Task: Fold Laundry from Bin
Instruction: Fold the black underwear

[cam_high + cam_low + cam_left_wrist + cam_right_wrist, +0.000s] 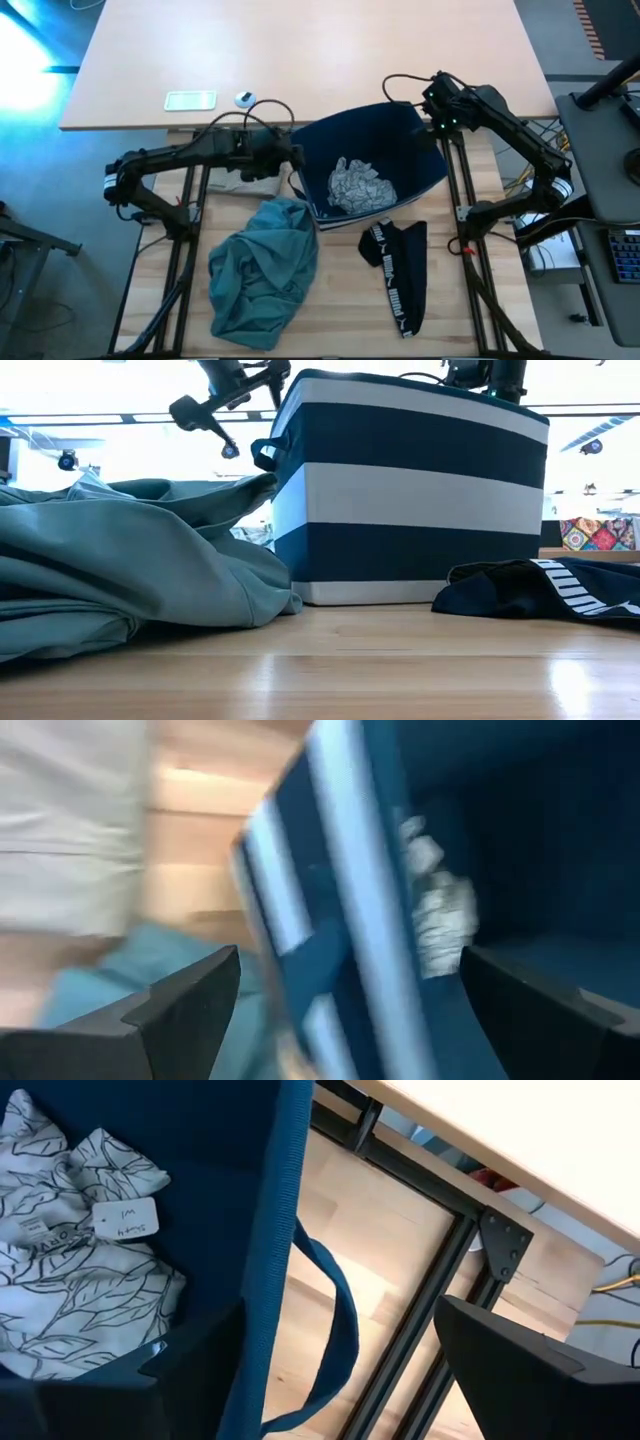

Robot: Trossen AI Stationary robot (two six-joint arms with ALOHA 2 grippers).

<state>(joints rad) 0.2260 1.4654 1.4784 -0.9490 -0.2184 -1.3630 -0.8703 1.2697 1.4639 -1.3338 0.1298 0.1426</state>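
The navy bin (400, 135) with white stripes (410, 495) stands mid-table on its base. A white leaf-print cloth (355, 185) with a paper tag (125, 1218) lies on the bin's floor. The teal-green garment (265, 270) lies crumpled near the bin's left side, and the navy garment with white lettering (395, 265) lies in front of the bin. A beige garment (245, 185) lies under my left arm. My left gripper (293, 157) hovers open over the bin's left wall (340, 900). My right gripper (437, 125) is open above the bin's far right wall (270, 1230), one finger on either side.
A white flat device (190, 100) and a small round object (245, 98) lie on the far tabletop. Dark frame rails (470, 200) run beside the bin. A navy handle loop (335, 1310) hangs outside the bin's wall. Bare wood (400, 670) lies along the near edge.
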